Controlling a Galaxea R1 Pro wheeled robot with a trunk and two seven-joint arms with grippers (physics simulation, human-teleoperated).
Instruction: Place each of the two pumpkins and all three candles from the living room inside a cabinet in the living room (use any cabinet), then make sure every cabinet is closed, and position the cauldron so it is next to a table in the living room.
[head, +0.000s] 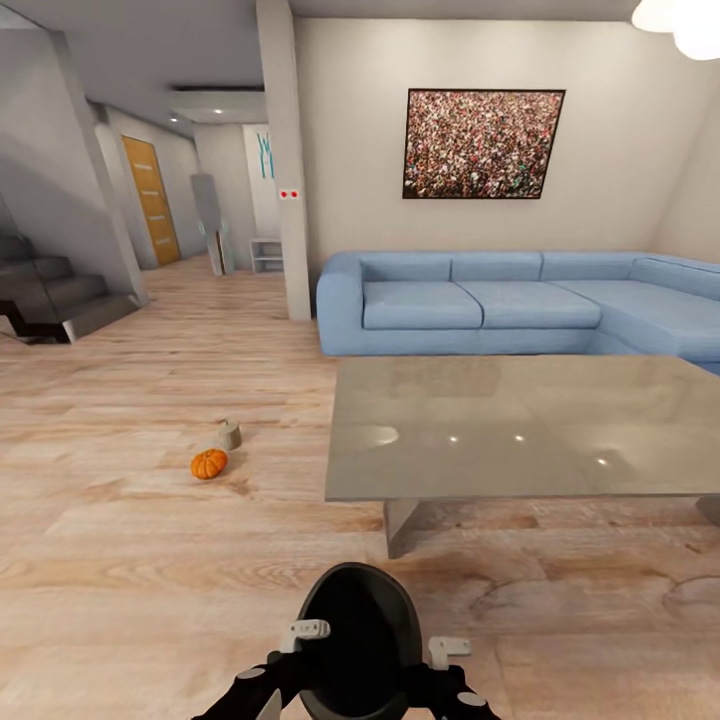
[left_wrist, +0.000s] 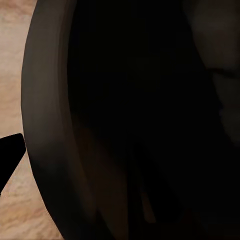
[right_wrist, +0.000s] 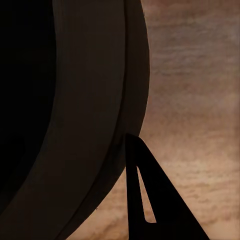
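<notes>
I hold the cauldron at frame bottom, left gripper and right gripper each pinching its rim for carrying toward the table; pumpkin waits centre-left.

Open wood floor lies left, with only two pumpkins on it, while the glass table (sofa behind) blocks the right.
</notes>
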